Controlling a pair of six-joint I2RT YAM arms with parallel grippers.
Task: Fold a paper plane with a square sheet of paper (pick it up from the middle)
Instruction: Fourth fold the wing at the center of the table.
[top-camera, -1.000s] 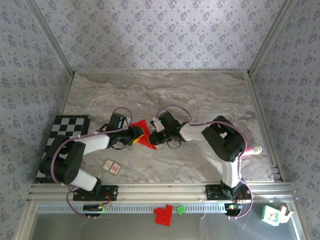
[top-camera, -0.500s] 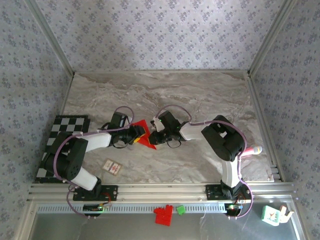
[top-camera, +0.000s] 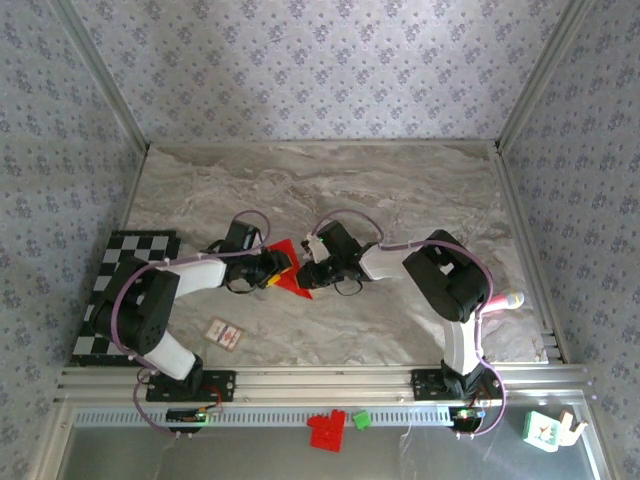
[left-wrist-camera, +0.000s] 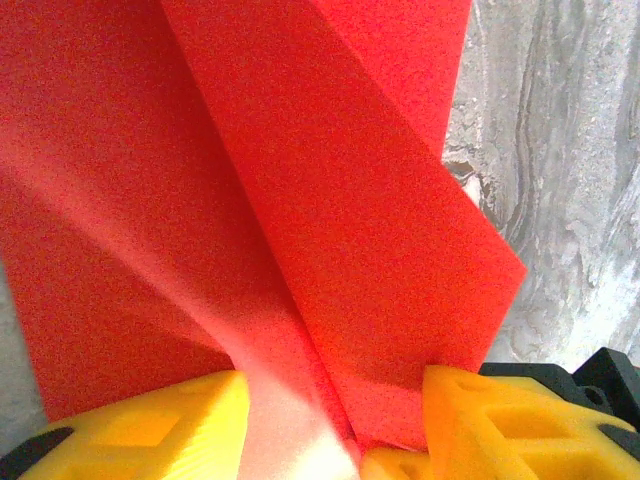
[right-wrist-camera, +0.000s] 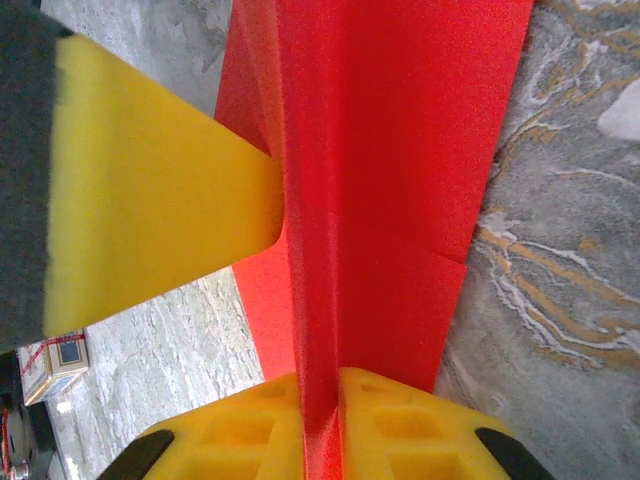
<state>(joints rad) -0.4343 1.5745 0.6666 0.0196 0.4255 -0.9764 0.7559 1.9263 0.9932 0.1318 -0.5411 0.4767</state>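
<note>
Right wrist: mid-fold, right gripper (right-wrist-camera: 318, 390) pinching the square sheet of paper (right-wrist-camera: 400, 150) at its crease, left gripper (left-wrist-camera: 335, 405) half-open astride; next likely flatten wing

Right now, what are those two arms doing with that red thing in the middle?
Two robot arms are folding a red sheet of paper in the middle of the marble table. The paper is already creased into an angular shape with a raised ridge. The right arm has its jaws pinched shut on that ridge. The left arm faces it from the other side, its jaws part open around the folded paper. It is not yet a finished plane.
</note>
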